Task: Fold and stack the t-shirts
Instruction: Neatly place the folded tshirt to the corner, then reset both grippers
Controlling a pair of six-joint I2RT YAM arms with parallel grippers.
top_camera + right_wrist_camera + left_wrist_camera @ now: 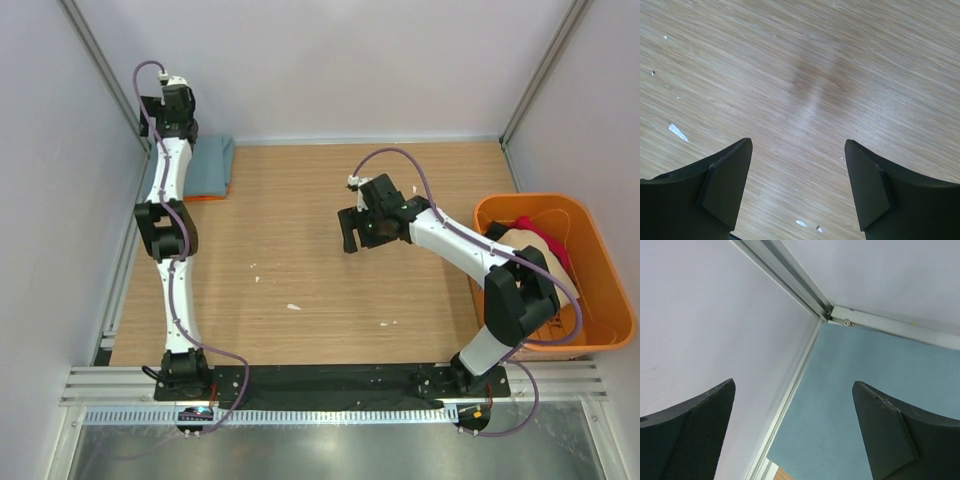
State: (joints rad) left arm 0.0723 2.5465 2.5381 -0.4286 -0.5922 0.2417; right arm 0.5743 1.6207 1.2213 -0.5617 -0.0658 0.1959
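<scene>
Presently: folded grey-blue cloth t-shirt (212, 165) at far-left wall corner (826, 315), left gripper (792, 390) above, jaws apart; right gripper (797, 150), jaws apart, over light-wood tabletop (300, 250).

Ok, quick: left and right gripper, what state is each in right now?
Left gripper: open, holding nothing.
Right gripper: open, holding nothing.

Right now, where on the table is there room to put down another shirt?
The wooden table is bare across its middle, from the folded grey-blue shirt in the far left corner to the orange tub on the right; only tiny white scraps lie there. Crowded: that corner under the left gripper, and the tub.
</scene>
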